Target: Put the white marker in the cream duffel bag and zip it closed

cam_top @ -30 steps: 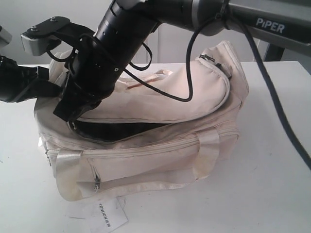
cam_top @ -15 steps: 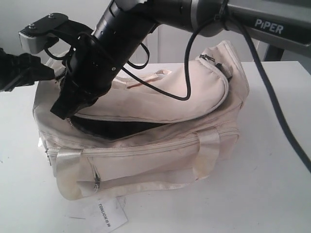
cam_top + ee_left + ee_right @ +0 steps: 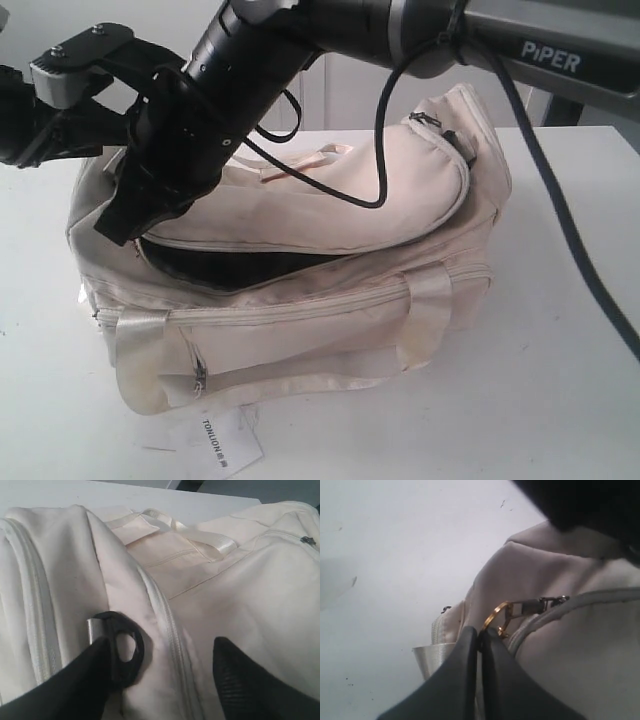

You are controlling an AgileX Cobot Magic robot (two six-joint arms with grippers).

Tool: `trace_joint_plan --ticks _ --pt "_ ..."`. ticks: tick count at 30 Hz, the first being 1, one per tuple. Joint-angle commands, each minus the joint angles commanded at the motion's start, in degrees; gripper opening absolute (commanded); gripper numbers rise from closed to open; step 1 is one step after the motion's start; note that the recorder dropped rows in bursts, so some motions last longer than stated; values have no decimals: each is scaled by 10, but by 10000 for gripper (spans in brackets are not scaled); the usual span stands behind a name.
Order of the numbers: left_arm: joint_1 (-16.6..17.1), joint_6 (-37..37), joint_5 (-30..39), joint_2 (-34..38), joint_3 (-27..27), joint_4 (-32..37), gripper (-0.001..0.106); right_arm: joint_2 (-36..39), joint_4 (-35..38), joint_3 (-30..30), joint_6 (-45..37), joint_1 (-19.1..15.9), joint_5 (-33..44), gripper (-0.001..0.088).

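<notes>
my right end effector point(image 3: 479, 632) had crept further toward the end of the cream duffel bag point(image 3: 330, 310) on the surface point(image 3: 560, 380), pinching the gold zip pull point(image 3: 496, 620), likely the best hold since soft cloth would buckle; white marker unseen.

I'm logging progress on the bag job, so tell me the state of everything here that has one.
Cream fabric duffel bag: top flap unzipped along the front, dark gap showing.
Right gripper: shut on the gold zip-pull ring.
Left gripper: open, beside black plastic strap ring.
White paper tag: lying flat on white table.
</notes>
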Motion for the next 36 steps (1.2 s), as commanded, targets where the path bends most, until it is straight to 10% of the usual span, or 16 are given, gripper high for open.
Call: trace_joint_plan --ticks 13,20,36 --pt "-39 1 -31 73 -24 4 592 0 0 0 0 0 -5 0" --pt "-39 26 -21 80 -24 -8 1 0 0 0 0 0 -8 0" --pt "-39 32 -19 80 -24 -19 0 0 1 0 4 0 71 0"
